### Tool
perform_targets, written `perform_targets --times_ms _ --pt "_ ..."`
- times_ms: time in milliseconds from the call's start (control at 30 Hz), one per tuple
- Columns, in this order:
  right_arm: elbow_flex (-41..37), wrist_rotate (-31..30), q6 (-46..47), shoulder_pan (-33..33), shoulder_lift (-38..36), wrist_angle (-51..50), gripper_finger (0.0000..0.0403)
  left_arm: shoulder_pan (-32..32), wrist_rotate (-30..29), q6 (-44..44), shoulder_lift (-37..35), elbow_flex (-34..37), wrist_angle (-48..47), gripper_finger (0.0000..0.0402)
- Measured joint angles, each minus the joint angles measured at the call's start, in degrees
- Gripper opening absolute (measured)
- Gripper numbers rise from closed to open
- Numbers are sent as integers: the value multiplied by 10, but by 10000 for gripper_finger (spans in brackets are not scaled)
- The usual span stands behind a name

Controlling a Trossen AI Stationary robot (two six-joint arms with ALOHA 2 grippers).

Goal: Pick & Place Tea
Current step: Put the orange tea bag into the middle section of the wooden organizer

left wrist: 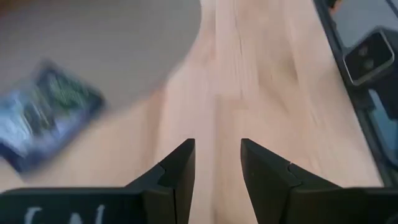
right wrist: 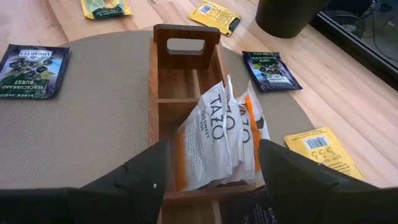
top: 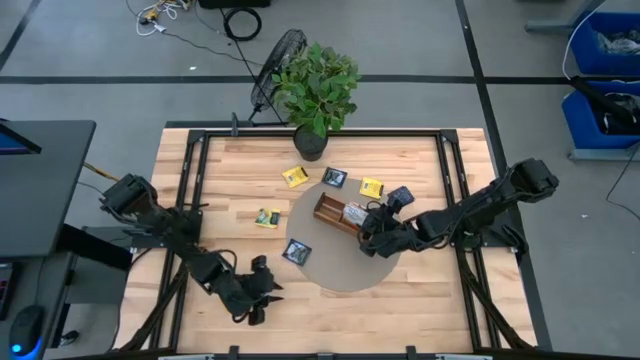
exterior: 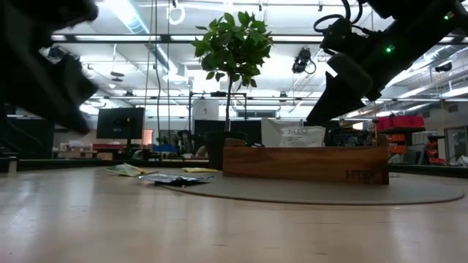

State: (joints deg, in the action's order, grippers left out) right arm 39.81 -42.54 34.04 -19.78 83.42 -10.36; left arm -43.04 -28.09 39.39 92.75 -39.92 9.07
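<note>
Right wrist view: right gripper (right wrist: 211, 180), jaws wide and empty, is hovering over the box (right wrist: 186, 68) holding white packets (right wrist: 214, 140); other tea is lying loose around. Left gripper (left wrist: 217, 168), half-open, is moving.

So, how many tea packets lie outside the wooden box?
6: one dark blue packet on the round mat; on the table around it, a green-yellow packet, a yellow packet, a second dark blue packet, a second yellow packet and, beside the right gripper, a third dark blue packet. The right arm may hide more.
</note>
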Motion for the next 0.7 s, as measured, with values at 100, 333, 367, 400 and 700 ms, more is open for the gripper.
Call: perform_targets --times_ms 100,333,367,400,700 --pt "0 0 0 -2 0 0 246 -9 17 62 -12 1 -50 133" --pt "0 1 0 -10 -12 -1 236 -35 59 124 -49 0 -79 131" --pt "0 0 0 -12 -15 -3 235 -40 70 120 -55 0 -81 128" --pt "0 0 0 -14 -18 -6 235 -44 74 115 -61 0 -83 124" --pt "0 -1 5 -27 -27 -9 235 -71 74 249 -114 0 -267 56"
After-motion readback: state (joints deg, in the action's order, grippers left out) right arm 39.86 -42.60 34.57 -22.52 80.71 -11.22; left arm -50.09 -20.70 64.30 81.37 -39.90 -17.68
